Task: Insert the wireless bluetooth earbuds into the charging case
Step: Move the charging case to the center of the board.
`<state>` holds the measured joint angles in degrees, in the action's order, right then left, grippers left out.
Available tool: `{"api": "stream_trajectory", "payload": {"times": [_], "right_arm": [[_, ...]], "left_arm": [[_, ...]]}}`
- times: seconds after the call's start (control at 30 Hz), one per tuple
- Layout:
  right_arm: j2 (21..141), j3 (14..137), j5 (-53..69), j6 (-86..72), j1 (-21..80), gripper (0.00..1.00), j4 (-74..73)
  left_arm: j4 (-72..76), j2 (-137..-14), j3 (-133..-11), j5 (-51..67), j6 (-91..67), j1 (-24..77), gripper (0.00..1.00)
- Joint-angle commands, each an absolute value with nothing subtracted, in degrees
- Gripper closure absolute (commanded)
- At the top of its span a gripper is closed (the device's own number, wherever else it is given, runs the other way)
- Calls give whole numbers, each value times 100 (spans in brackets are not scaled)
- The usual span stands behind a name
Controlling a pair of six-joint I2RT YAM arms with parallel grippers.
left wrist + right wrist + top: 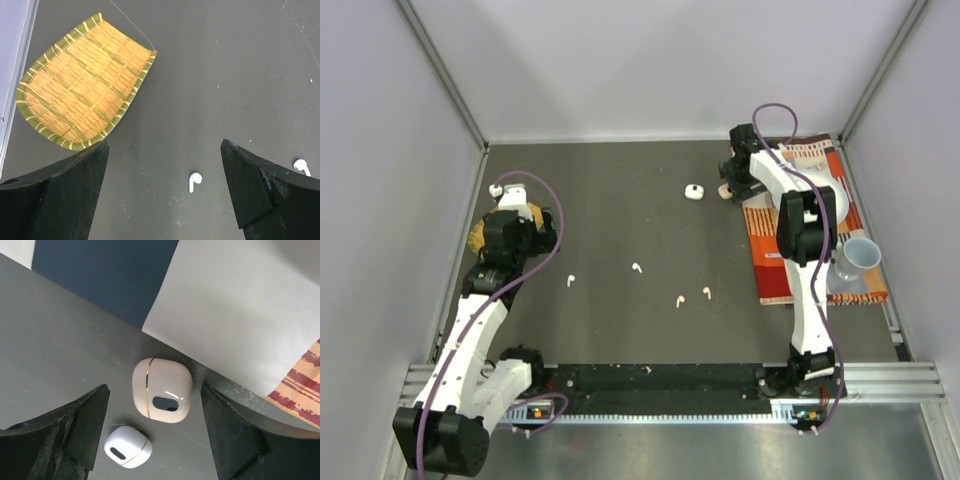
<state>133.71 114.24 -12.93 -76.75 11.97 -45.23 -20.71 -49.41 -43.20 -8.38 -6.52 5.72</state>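
Dark counter (pixel 620 200), right fingers (pixel 75 440) spread, peach case (pixel 162 397) between them (white case (pixel 127 446) just beside one); left fingers (pixel 65 195) apart, nothing between.

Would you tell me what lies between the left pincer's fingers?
Nothing lies between the fingers of the open left pincer; one white earbud lies on the counter beyond them, seen in the left wrist view.

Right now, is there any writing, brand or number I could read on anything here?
None readable in any view. The pink case and white case show only a dark oval and a gold line; the woven tray, striped cloth and cup carry no lettering.
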Motion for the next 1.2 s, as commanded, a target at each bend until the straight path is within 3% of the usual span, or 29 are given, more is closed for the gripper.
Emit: {"api": "stream_trajectory", "payload": {"times": [0.0,0.67,0.73,1.17], "right_arm": [[13474,11514,-1318,-7778,1213,25,-4465],[13201,10978,-1450,-7734,1107,47,-4465],[13123,10864,-1415,-7699,1116,53,-4474],[11884,9037,-1055,-7611,1388,50,-4351]], "left_arm": [[-1942,-4931,-4518,-809,-668,571,1],[-1960,-4913,-4526,-809,-686,580,1],[-1969,-4904,-4518,-826,-686,571,1],[-1986,-4887,-4544,-756,-686,580,1]]}}
